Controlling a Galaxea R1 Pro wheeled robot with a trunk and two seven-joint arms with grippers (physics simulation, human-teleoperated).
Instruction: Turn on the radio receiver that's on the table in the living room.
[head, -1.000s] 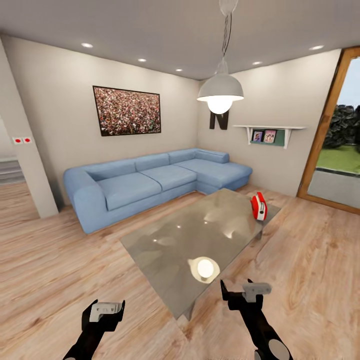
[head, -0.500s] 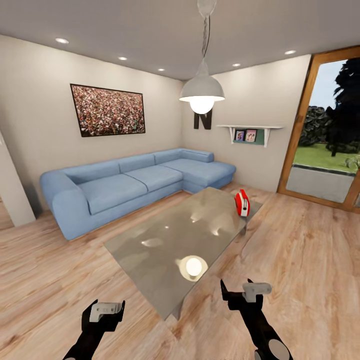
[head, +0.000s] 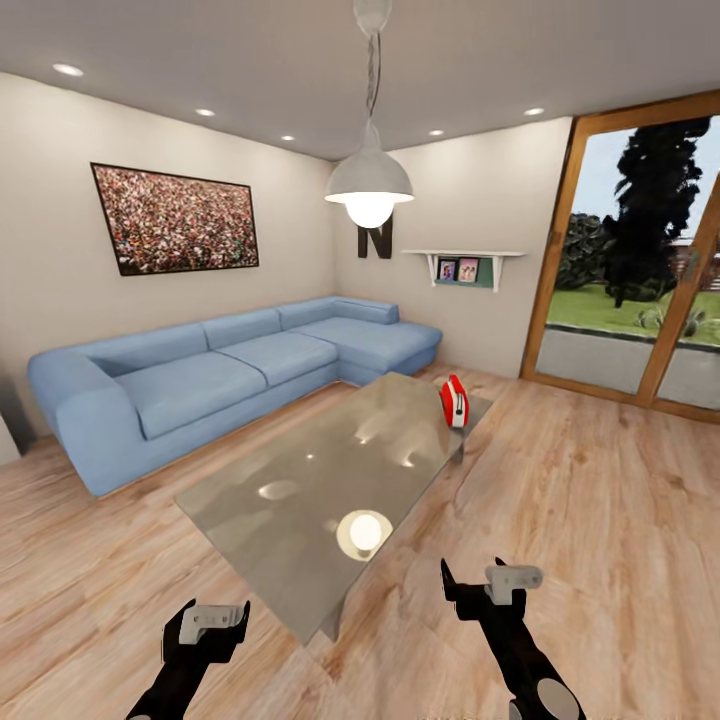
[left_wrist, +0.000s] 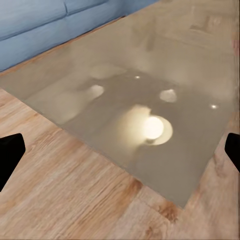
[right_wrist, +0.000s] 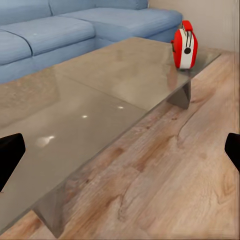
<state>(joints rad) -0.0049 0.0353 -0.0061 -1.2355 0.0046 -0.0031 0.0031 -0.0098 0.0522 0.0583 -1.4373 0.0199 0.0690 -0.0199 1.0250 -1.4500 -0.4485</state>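
Radio receiver (head: 453, 401): we find it upright at the far right corner of the glossy table (head: 300, 490), near the edge. Risk, as we judge: a clumsy press could tip it off. It stands well beyond our right gripper (head: 490, 583) and left gripper (head: 214, 623); both spread, empty.

home | living room | blue sofa (head: 220, 385) | pendant lamp (head: 369, 185) | probably garden door (head: 640, 265)
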